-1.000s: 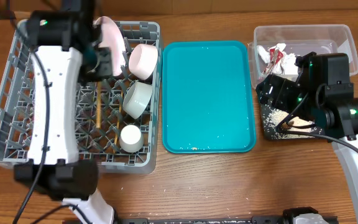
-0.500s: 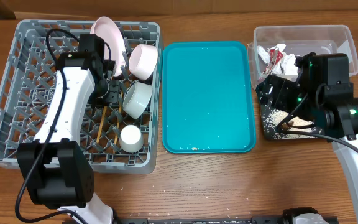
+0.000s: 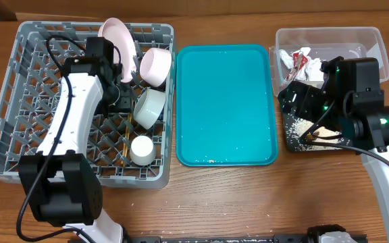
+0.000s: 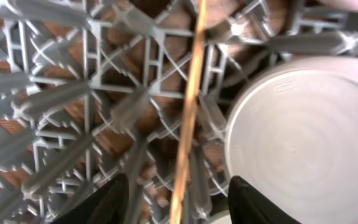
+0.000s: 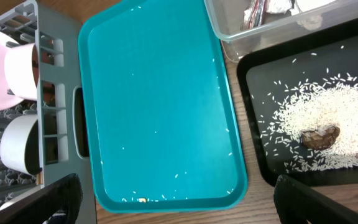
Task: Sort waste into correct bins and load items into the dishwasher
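Black fingertips (image 4: pixel 114 202) of the left gripper (image 4: pixel 182 190) stand apart, low over the grey lattice of the dish rack (image 4: pixel 67 93). One thin wooden chopstick (image 4: pixel 190 118) runs between them and lies on the grid; neither finger closes on it. Just beside it is the white bowl (image 4: pixel 303 134). From above, the left arm stretches from the table's near edge across the rack (image 3: pixel 19 101), its wrist bent down into the middle.

The right gripper (image 5: pixel 176 183) has its fingers (image 5: pixel 55 199) spread wide with nothing between them. Its arm is folded over the black tray (image 3: pixel 294 140), wrist tilted toward the teal tray (image 3: pixel 225 101).

The rack holds one pale pink plate (image 3: pixel 115 34) standing on edge, two bowls, the white one and a pinkish bowl (image 3: pixel 155 65) both tipped on their sides, one small cup (image 3: pixel 142 150), and a single stick that can be made out near the cup. Of the two bins, the clear tub (image 3: pixel 343 37) holds one red wrapper (image 3: pixel 301 63) and crumpled tissue (image 3: pixel 294 54). The black tray carries scattered rice grains (image 5: pixel 347 115) around one brown lump (image 5: pixel 319 137). A few grains dot the teal tray.
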Controlling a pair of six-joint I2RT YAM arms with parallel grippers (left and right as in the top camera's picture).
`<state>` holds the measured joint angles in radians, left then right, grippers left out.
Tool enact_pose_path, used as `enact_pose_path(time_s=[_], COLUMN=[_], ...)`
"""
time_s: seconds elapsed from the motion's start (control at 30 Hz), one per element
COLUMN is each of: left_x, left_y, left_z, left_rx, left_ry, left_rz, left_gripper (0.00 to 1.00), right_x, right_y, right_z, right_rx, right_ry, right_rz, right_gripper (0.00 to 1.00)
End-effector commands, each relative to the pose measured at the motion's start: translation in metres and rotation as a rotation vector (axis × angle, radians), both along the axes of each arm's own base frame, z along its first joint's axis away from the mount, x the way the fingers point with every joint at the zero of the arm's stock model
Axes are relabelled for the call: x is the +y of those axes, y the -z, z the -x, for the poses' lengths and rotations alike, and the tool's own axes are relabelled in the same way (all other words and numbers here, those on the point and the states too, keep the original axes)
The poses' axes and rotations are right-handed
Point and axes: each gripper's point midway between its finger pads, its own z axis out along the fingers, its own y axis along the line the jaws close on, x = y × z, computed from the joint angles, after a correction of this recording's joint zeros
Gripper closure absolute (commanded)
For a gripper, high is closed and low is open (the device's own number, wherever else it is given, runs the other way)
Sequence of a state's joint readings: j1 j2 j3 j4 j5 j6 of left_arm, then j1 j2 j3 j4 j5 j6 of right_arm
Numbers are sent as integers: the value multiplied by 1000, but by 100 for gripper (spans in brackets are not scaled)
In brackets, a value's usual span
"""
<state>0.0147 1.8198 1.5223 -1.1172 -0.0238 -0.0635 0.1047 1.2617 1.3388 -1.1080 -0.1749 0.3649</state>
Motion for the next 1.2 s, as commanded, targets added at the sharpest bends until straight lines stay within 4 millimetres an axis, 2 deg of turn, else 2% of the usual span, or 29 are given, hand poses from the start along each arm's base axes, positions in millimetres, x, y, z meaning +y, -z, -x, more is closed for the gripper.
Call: enact_pose_path(time_s=[0.0,0.03,0.1,0.23,0.27,0.33,0.47,0.57,0.77,0.83,0.87,0.97,1.03,1.17], left_x=[-16,-18,-21,-22,-24,-26,-26,-26,-25,-25,-25,-25,-25,-26], left_y=[-75,-102,-143,-187,-195,-206,-213,-209,-209,-209,-209,-209,-209,-209], left_z=[-17,-14,-4,19,24,27,16,15,15,15,15,15,15,15], left_rx=[-144,-185,-257,-368,-394,-432,-483,-470,-469,-469,-469,-469,-469,-469], left_ry=[5,13,24,30,34,41,4,4,3,3,3,3,3,4], left_rz=[83,85,85,87,95,102,118,117,116,116,116,116,116,117], left_gripper=[47,47,46,43,37,0,0,0,0,0,0,0,0,0], right_x=[-3,-3,-3,-3,-3,-3,-2,-1,-5,-9,-10,-29,-33,-29], right_y=[-5,-5,-5,-5,-5,-5,-6,-20,-66,-91,-95,-113,-116,-95], right_z=[-2,-2,-2,-2,-2,-2,-2,5,34,55,60,77,77,69], right_rx=[-21,-21,-21,-21,-21,-21,-25,-72,-239,-335,-350,-483,-630,-865], right_ry=[5,5,5,5,5,5,3,-2,-1,6,9,42,-21,-72], right_rz=[10,10,10,10,10,10,9,4,-14,-23,-24,69,161,209], right_gripper=[0,0,0,0,0,0,0,0,0,0,0,0,0,0])
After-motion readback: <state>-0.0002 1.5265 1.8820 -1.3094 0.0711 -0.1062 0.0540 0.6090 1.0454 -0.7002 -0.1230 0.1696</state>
